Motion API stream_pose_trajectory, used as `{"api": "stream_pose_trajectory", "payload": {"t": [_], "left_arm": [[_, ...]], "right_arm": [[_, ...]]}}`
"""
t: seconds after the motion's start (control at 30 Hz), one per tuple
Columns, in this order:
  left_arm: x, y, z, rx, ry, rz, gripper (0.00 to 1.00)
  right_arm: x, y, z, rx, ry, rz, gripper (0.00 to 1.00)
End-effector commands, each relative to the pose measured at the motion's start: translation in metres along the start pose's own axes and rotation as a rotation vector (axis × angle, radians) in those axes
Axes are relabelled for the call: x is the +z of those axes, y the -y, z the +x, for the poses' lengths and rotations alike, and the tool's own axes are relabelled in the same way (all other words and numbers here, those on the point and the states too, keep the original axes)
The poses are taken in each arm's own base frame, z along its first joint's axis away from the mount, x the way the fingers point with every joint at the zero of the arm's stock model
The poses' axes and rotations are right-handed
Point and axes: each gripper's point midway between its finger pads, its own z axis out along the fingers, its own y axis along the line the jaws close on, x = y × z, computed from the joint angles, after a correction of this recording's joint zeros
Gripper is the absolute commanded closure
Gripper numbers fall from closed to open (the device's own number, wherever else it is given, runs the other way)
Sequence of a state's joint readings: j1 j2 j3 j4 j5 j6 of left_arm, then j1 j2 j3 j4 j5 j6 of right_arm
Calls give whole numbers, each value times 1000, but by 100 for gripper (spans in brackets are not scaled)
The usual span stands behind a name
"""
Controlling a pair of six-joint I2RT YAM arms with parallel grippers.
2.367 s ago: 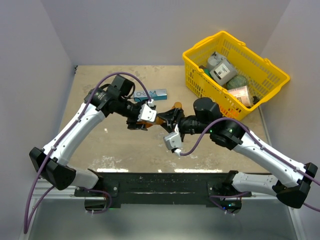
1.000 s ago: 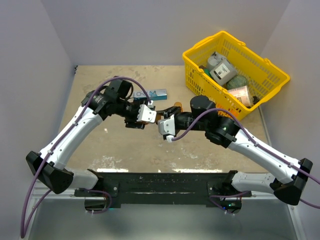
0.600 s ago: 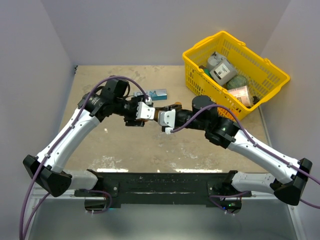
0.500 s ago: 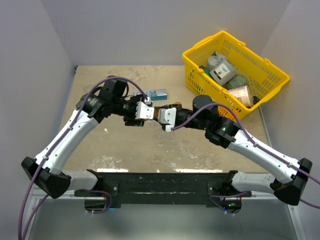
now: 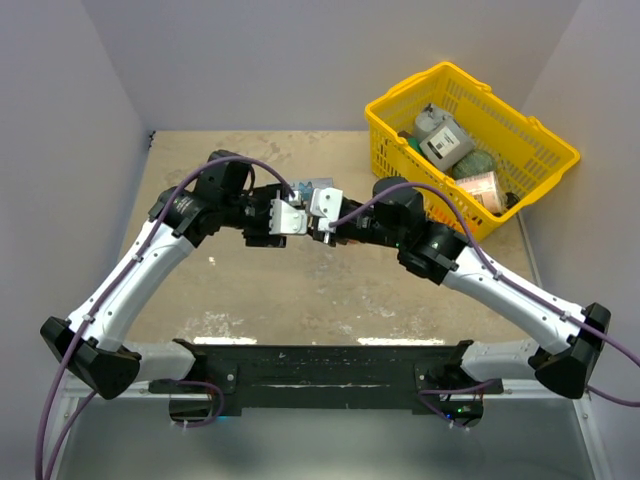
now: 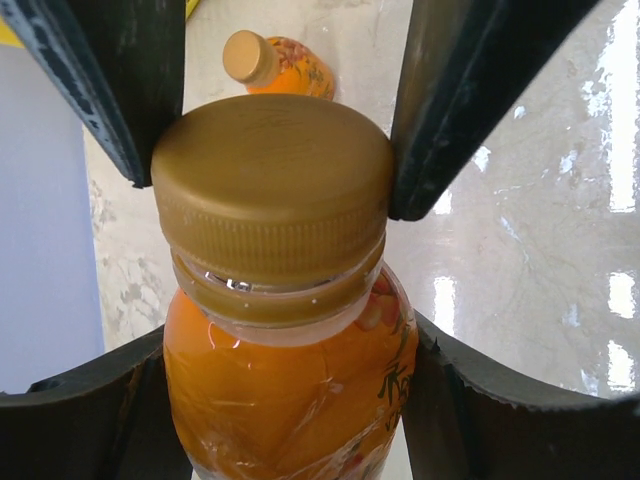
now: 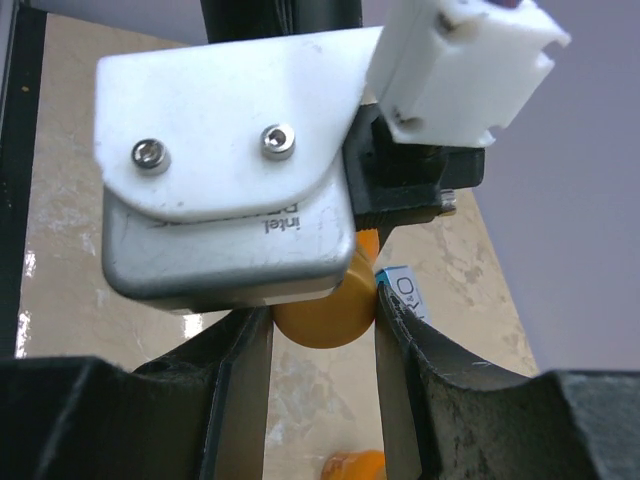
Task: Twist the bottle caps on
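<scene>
Squarely facing each other, left claw (image 6: 290, 425) pinches the bottle (image 6: 285, 360), right claw (image 7: 322, 345) pinches its cap (image 6: 272, 190).

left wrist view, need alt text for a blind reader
Close-up of an orange bottle held by the left tool, its gold-brown cap on the neck and pinched between the right tool's dark fingers. Beyond it a second bottle, also capped, sits on the pale table.

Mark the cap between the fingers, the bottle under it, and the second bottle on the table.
cap (image 6: 270, 190): left wrist view, ribbed side wall.
held bottle (image 6: 290, 390): left wrist view, orange body below the neck.
second bottle (image 6: 300, 75): left wrist view, orange body.
</scene>
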State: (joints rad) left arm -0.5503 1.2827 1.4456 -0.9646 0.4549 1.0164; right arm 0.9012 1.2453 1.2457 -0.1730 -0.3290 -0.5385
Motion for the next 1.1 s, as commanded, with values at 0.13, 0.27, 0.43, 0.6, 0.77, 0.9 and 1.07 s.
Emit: {"api": "stream_pose_trajectory", "payload": {"t": [0.13,0.27,0.43,0.6,0.77,0.9,1.07], "left_arm": [[-28,-50,-82,144,267,-226,100],[-35,-54,-81,144,262,-274,100],[-40,-57,-82,144,259,-301,100],[-31,-51,-77,100,211,-217,100],[-37,-54,-89,103,247,-218,100],[-41,-56,-95,101,274,-231,100],[-44,-53,-101,96,304,-221,100]], "right_arm": [[20,0,12,295,-45,63,100],[21,3,19,456,-62,93,100],[21,17,32,632,-106,124,100],[26,27,35,698,-133,162,100],[27,24,57,737,-207,174,100],[24,23,76,758,-245,192,100],[18,28,105,803,-305,237,100]]}}
